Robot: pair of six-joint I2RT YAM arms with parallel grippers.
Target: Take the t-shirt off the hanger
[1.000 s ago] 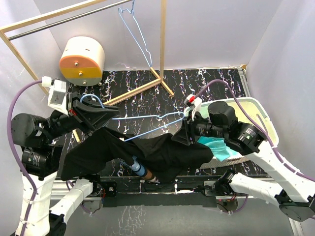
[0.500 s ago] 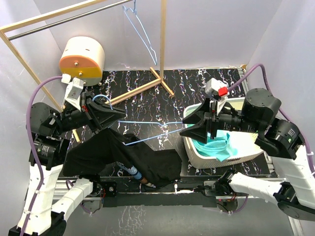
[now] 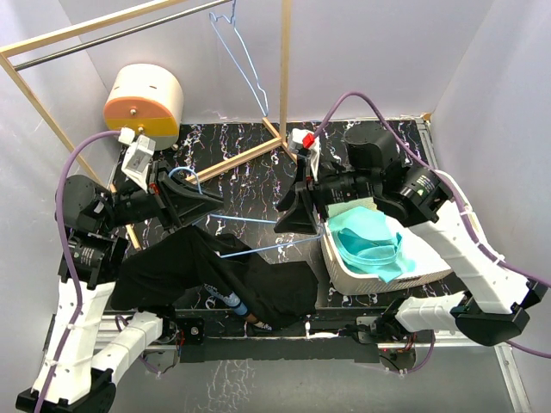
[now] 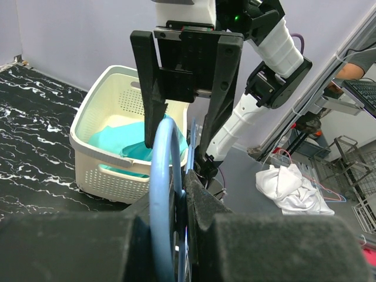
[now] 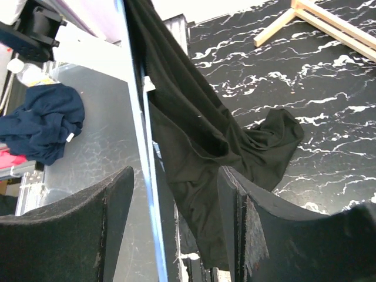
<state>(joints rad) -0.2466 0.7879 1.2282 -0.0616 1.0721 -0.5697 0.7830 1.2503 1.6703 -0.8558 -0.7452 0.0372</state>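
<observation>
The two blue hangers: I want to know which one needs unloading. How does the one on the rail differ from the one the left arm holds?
The rail hanger hangs upright by its hook, while the held hanger lies roughly level. The rail hanger is bare, but the held hanger carries the black t-shirt on one end. Nothing grips the rail hanger, whereas the left gripper is shut on the held hanger near its hook. Both are thin blue wire.

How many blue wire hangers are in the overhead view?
2. A bare blue wire hanger hangs on the metal rail at the back. The second blue wire hanger, black t-shirt draped on it, is gripped at its hook by the left claw. Cloth might hide more.
</observation>
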